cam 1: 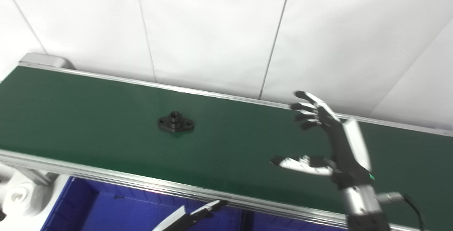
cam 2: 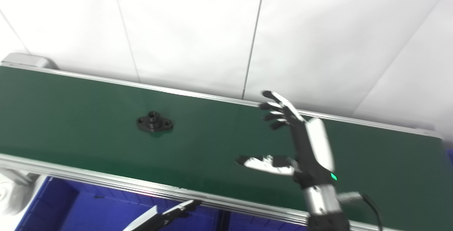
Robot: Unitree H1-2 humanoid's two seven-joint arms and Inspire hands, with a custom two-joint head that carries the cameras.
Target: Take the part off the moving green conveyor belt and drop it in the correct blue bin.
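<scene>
A small black flanged part (cam 1: 176, 121) lies flat on the green conveyor belt (cam 1: 88, 117), left of the middle. My right hand (cam 1: 331, 142) hovers over the belt well to the right of the part, open, its fingers spread towards the far rail and its thumb (cam 1: 300, 163) pointing left. Nothing is in it. Only the fingertips of my left hand (cam 1: 198, 213) show at the bottom edge, in front of the belt and above a blue bin (cam 1: 116, 209); whether that hand is open or shut does not show.
A metal rail (cam 1: 141, 183) edges the belt's near side, another runs along the far side under a white panelled wall. A second blue bin (cam 1: 283, 222) sits right of a dark divider. White equipment (cam 1: 21, 192) stands at bottom left.
</scene>
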